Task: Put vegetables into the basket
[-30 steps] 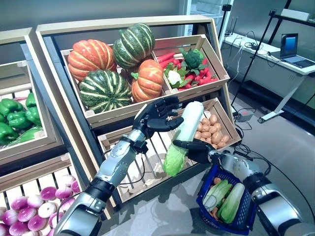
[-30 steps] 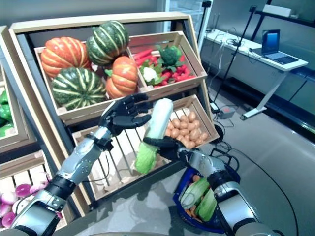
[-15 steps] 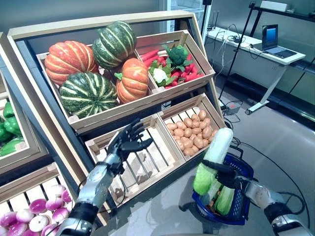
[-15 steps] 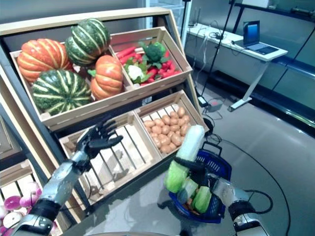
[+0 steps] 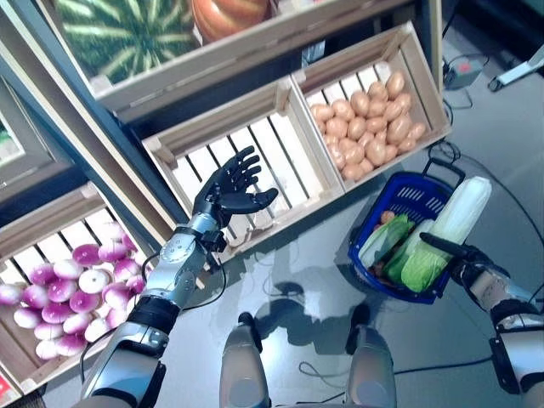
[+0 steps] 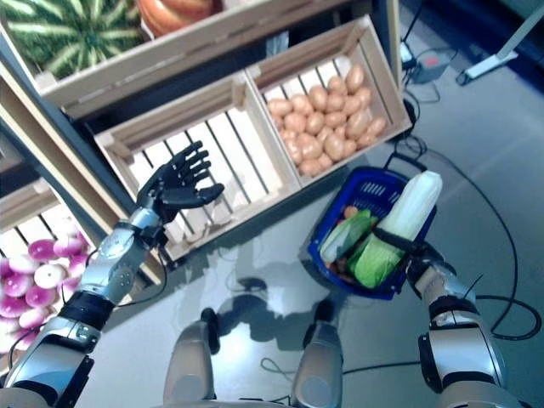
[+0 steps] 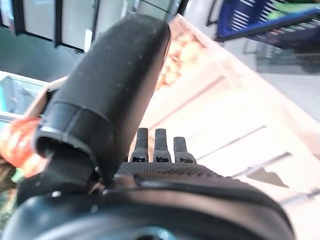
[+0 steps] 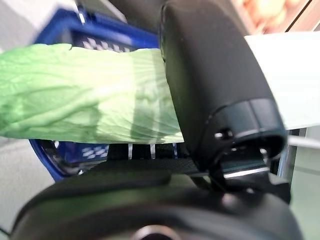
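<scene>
My right hand (image 5: 466,263) is shut on a long Chinese cabbage (image 5: 449,231), white at the stalk and green at the leaves, held over the right side of the blue basket (image 5: 414,189) on the floor. The right wrist view shows the thumb (image 8: 215,95) across the cabbage (image 8: 85,95) with the basket (image 8: 100,30) behind it. Other green vegetables (image 5: 384,241) lie in the basket. My left hand (image 5: 228,187) is open and empty in front of the bare slatted crate (image 5: 263,144).
A crate of potatoes (image 5: 365,119) stands just behind the basket. A crate of purple and white turnips (image 5: 72,285) is at the lower left. Striped squash (image 5: 127,25) fill the shelf above. A power strip and cables (image 5: 459,72) lie on the floor to the right.
The camera has tilted down toward the floor. My right hand has lowered the cabbage from in front of the crates to over the right side of the basket. The left hand stays open by the bare crate.
</scene>
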Robot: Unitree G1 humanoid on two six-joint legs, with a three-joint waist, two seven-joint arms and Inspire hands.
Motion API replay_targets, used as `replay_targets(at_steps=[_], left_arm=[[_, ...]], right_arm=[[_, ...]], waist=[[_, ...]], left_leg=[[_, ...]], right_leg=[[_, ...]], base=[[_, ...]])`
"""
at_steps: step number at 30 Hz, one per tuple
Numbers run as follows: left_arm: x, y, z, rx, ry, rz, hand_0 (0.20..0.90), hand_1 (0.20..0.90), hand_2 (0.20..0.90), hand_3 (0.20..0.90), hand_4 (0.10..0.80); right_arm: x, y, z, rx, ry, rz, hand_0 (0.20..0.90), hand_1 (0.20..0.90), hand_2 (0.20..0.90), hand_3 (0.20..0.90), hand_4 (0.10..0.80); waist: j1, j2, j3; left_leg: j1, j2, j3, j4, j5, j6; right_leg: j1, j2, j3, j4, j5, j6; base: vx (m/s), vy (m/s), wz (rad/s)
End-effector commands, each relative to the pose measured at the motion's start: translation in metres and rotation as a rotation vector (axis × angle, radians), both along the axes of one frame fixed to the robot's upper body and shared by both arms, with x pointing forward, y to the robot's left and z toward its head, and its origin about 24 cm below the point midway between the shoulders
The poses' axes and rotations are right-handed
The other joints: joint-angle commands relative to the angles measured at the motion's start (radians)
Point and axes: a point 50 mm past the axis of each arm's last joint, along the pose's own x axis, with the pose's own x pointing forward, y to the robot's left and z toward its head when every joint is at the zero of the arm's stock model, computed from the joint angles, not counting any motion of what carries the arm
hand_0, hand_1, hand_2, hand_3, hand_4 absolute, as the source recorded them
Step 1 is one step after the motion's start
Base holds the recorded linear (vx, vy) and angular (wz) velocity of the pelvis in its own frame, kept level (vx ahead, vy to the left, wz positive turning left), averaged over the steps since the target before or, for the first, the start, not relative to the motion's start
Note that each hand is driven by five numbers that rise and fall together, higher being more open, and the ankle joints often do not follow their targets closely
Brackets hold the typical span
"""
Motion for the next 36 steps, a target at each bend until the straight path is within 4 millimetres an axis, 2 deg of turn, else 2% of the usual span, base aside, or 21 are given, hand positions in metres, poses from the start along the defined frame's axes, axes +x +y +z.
replay_targets(at_steps=[1, 2, 5, 6, 7, 13, 14, 15, 21, 25, 29, 36], left_arm=[[0.002, 0.002, 0.033, -0.065, -0.175, 0.034, 0.900, 0.900, 0.900, 0.900, 0.800], [0.001, 0.003, 0.032, -0.072, -0.171, 0.037, 0.900, 0.900, 0.900, 0.900, 0.800], [-0.001, 0.003, 0.026, -0.091, -0.153, 0.037, 0.900, 0.900, 0.900, 0.900, 0.800], [-0.002, 0.004, 0.023, -0.112, -0.135, 0.040, 0.900, 0.900, 0.900, 0.900, 0.800], [-0.003, 0.004, 0.022, -0.113, -0.133, 0.046, 0.900, 0.900, 0.900, 0.900, 0.800], [-0.008, 0.005, 0.029, -0.119, -0.183, 0.058, 0.900, 0.900, 0.900, 0.900, 0.800], [-0.009, 0.003, 0.036, -0.110, -0.213, 0.052, 0.900, 0.900, 0.900, 0.900, 0.800], [-0.009, 0.003, 0.037, -0.110, -0.217, 0.048, 0.900, 0.900, 0.900, 0.900, 0.800], [-0.010, -0.002, 0.047, -0.101, -0.246, 0.009, 0.900, 0.900, 0.900, 0.900, 0.800], [-0.010, -0.002, 0.045, -0.102, -0.241, -0.003, 0.900, 0.900, 0.900, 0.900, 0.800], [-0.009, -0.002, 0.043, -0.098, -0.230, -0.001, 0.900, 0.900, 0.900, 0.900, 0.800], [-0.010, 0.003, 0.035, -0.102, -0.211, -0.005, 0.900, 0.900, 0.900, 0.900, 0.800]], right_arm=[[0.007, -0.021, 0.038, -0.075, -0.155, -0.125, 0.300, 0.300, 0.300, 0.300, 0.400], [0.008, -0.022, 0.038, -0.074, -0.156, -0.126, 0.300, 0.300, 0.300, 0.300, 0.400], [0.005, -0.025, 0.039, -0.075, -0.163, -0.132, 0.300, 0.300, 0.300, 0.300, 0.400], [0.003, -0.029, 0.041, -0.084, -0.168, -0.131, 0.300, 0.300, 0.300, 0.300, 0.400], [0.001, -0.032, 0.043, -0.086, -0.172, -0.137, 0.300, 0.300, 0.300, 0.300, 0.400], [-0.005, -0.046, 0.054, -0.065, -0.233, -0.171, 0.300, 0.300, 0.300, 0.300, 0.400], [-0.004, -0.047, 0.060, -0.065, -0.252, -0.177, 0.524, 0.524, 0.524, 0.524, 0.549], [-0.003, -0.047, 0.061, -0.065, -0.255, -0.176, 0.900, 0.900, 0.900, 0.900, 0.800], [0.001, -0.051, 0.078, -0.076, -0.301, -0.194, 0.900, 0.900, 0.900, 0.900, 0.800], [0.001, -0.052, 0.080, -0.075, -0.302, -0.187, 0.900, 0.900, 0.900, 0.900, 0.800], [0.001, -0.050, 0.077, -0.082, -0.281, -0.175, 0.900, 0.900, 0.900, 0.900, 0.800], [-0.004, -0.052, 0.069, -0.062, -0.248, -0.159, 0.900, 0.900, 0.900, 0.900, 0.800]], waist=[[0.010, 0.009, -0.054], [0.010, 0.013, -0.049], [0.008, 0.019, -0.031], [0.005, 0.026, -0.020], [0.004, 0.029, -0.012], [-0.003, 0.035, 0.012], [-0.005, 0.036, 0.017], [-0.006, 0.036, 0.017], [-0.006, 0.037, 0.004], [-0.003, 0.032, -0.018], [-0.002, 0.026, -0.034], [0.007, 0.013, -0.061]], left_leg=[[-0.035, -0.013, 0.026, 0.134, -0.146, 0.031], [-0.045, -0.011, 0.025, 0.153, -0.158, 0.035], [-0.096, -0.008, 0.005, 0.244, -0.195, 0.022], [-0.120, -0.001, -0.007, 0.308, -0.245, 0.011], [-0.144, 0.003, -0.016, 0.350, -0.262, 0.003], [-0.271, 0.017, -0.066, 0.532, -0.336, -0.013], [-0.309, 0.016, -0.078, 0.577, -0.352, -0.012], [-0.317, 0.016, -0.080, 0.585, -0.356, -0.012], [-0.396, 0.007, -0.095, 0.658, -0.385, -0.010], [-0.396, 0.003, -0.101, 0.650, -0.381, -0.012], [-0.375, 0.007, -0.099, 0.619, -0.364, -0.011], [-0.257, 0.028, -0.090, 0.449, -0.290, -0.016]], right_leg=[[-0.001, -0.018, 0.009, 0.154, -0.100, -0.073], [-0.017, -0.025, 0.012, 0.181, -0.113, -0.073], [-0.072, -0.043, 0.032, 0.254, -0.138, -0.074], [-0.099, -0.049, 0.049, 0.311, -0.182, -0.066], [-0.122, -0.055, 0.058, 0.344, -0.197, -0.067], [-0.258, -0.065, 0.105, 0.510, -0.264, -0.067], [-0.300, -0.066, 0.115, 0.555, -0.276, -0.067], [-0.309, -0.066, 0.117, 0.563, -0.279, -0.067], [-0.401, -0.062, 0.127, 0.656, -0.301, -0.061], [-0.407, -0.057, 0.126, 0.653, -0.297, -0.055], [-0.386, -0.051, 0.123, 0.621, -0.283, -0.049], [-0.270, -0.040, 0.117, 0.461, -0.227, -0.034]], base=[[-0.048, 0.007, 0.21], [-0.038, 0.001, 0.19], [-0.013, -0.014, 0.08], [0.007, -0.023, 0.04], [-0.012, -0.034, 0.09], [-0.074, -0.046, 0.14], [-0.106, -0.045, 0.13], [-0.111, -0.034, 0.10], [-0.071, -0.017, 0.06], [0.000, 0.000, 0.00], [0.010, 0.002, 0.00], [0.055, 0.004, -0.04]])
